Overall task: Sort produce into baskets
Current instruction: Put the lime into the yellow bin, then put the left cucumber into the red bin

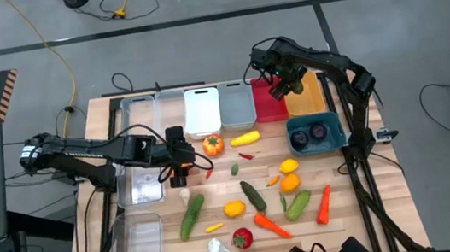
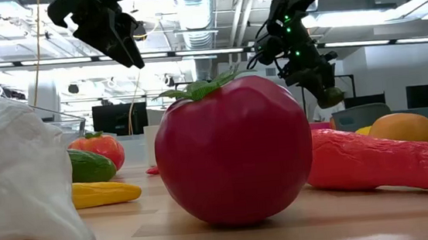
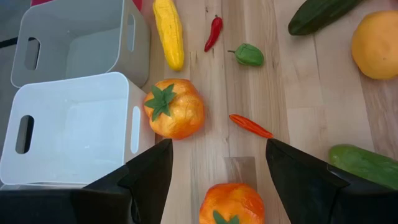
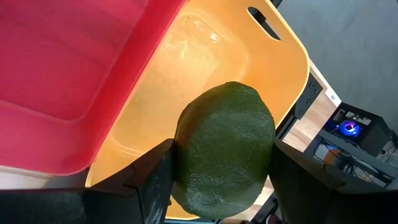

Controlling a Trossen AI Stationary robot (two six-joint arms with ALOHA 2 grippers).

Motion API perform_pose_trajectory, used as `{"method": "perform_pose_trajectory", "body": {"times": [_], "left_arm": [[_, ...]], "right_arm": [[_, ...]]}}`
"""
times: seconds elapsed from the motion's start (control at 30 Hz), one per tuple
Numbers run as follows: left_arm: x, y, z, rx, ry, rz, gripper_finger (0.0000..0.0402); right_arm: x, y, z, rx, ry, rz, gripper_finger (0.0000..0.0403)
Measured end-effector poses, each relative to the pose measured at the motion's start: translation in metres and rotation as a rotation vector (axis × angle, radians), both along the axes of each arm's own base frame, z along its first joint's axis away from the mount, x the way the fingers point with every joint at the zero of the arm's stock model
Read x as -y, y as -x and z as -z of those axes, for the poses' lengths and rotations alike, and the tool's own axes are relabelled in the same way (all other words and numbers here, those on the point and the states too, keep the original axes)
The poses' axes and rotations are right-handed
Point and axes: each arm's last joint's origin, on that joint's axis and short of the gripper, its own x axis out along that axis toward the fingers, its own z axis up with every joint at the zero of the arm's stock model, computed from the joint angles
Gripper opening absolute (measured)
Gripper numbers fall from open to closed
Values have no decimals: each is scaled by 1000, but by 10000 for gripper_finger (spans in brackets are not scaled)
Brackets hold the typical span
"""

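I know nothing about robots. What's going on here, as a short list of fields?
Right claw: shut on a green avocado-like fruit, above the orange-yellow bin
Left claw: open, empty, above the table beside the white bin
Below left claw: two orange tomatoes, small red chili
Teal bin: two purple rounds
Red bin: looks empty

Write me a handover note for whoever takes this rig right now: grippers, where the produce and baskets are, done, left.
Right gripper: shut on a green avocado, held above the orange-yellow basket, next to the red basket.
Left gripper: open, empty, above the table over an orange tomato; white basket beside it.
Done: two purple rounds in the teal basket.
Left: the avocado not yet released; most produce loose on the table, including cucumbers, carrots, a red tomato and garlic.
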Motion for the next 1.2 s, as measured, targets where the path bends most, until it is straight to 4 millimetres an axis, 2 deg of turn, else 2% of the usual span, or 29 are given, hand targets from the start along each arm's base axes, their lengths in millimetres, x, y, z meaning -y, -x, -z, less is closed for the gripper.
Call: {"method": "perform_pose_trajectory", "body": {"times": [0.57,0.67,0.93,1.07,1.2], "left_arm": [[0,0,0,0,0,1,245],[0,0,0,0,0,1,245],[0,0,0,0,1,0,245],[0,0,0,17,44,-50,245],[2,-1,0,36,194,-116,245]], "right_arm": [[3,3,0,6,-9,14,269],[4,4,0,10,-15,22,288],[5,6,0,7,-23,28,369],[0,2,0,6,-25,5,384],[-9,-3,-5,2,-8,-46,385]]}}
